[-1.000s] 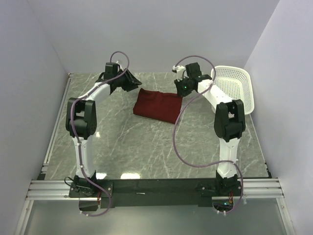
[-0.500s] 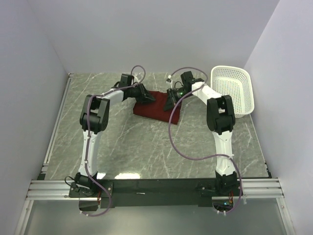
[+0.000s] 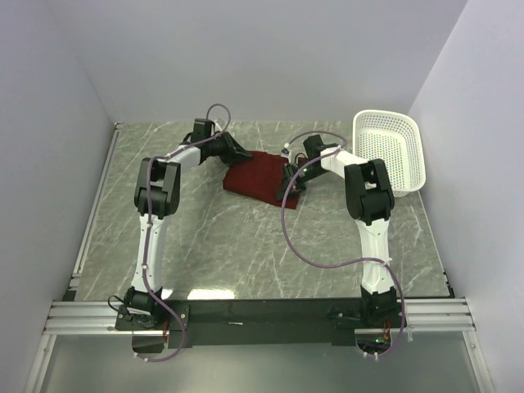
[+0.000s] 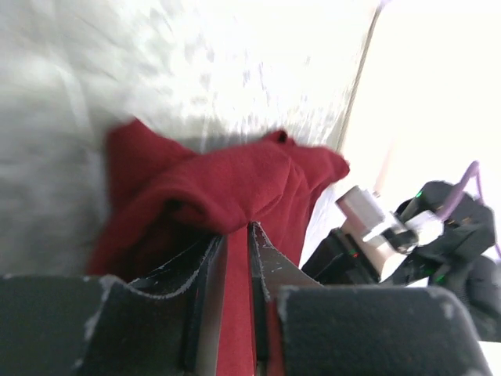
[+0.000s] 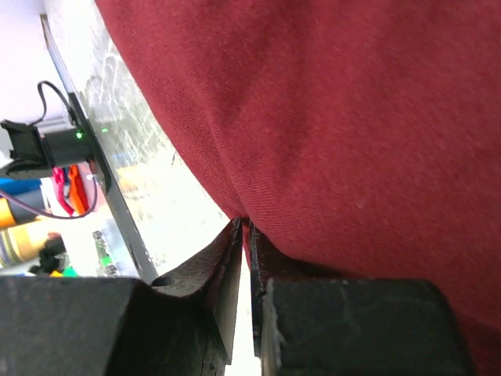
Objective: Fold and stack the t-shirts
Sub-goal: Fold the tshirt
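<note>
Left fingers (image 4: pixel 200 274) pinch one end of the t-shirt (image 3: pixel 262 176); right fingers (image 5: pixel 219 274), the other.

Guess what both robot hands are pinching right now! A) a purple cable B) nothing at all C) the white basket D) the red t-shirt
D: in the wrist views the left hand and the right hand each have their fingers closed on a fold of the red t-shirt, while the white basket stands untouched off to the right.
</note>
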